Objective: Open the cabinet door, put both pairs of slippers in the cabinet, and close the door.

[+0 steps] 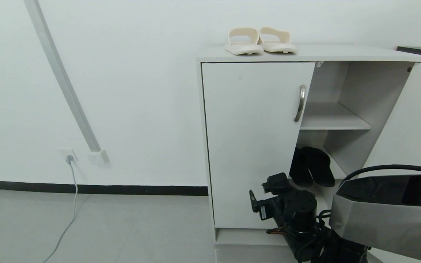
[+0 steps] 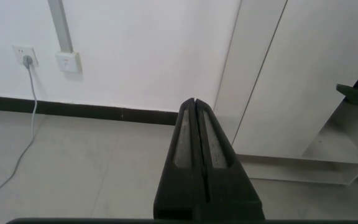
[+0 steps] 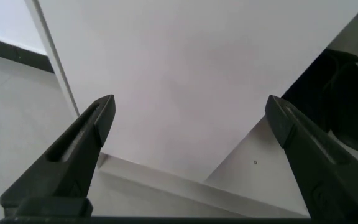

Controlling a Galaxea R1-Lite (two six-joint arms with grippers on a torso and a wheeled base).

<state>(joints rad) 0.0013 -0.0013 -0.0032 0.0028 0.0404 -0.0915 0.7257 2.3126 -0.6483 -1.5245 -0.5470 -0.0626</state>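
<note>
Far left of the cabinet (image 1: 342, 53), a grey conduit (image 1: 62, 76) slants down the white wall to a socket (image 1: 68, 156), and a cable (image 1: 72, 204) trails from it over the black skirting (image 1: 86, 189) onto the floor (image 1: 122, 233). That grey floor runs broad and open up to the cabinet's left side.

The left gripper (image 2: 195, 102) hangs over this floor, left of the cabinet's front corner, its fingers pressed together on nothing.

The cabinet's left door (image 1: 254, 146) is closed, flush under the top edge, with a curved metal handle (image 1: 300, 103) along its right edge. The beige slippers (image 1: 260, 41) sit side by side on the cabinet top, above this door and close to the front lip.

A black arm (image 1: 291, 212) sits low, just in front of the closed door's lower right corner; it is the right arm.

Right of the handle the cabinet stands open. We see an upper shelf (image 1: 331, 117), and below it the black slippers (image 1: 313, 166) lie together on the lower shelf (image 1: 338, 171), partly hidden by the closed door's edge.

The right door (image 1: 411, 124) is swung wide, out past the cabinet's right side.

The right gripper (image 3: 190, 102) is spread wide and holds nothing, close to a white cabinet panel near its bottom edge.
</note>
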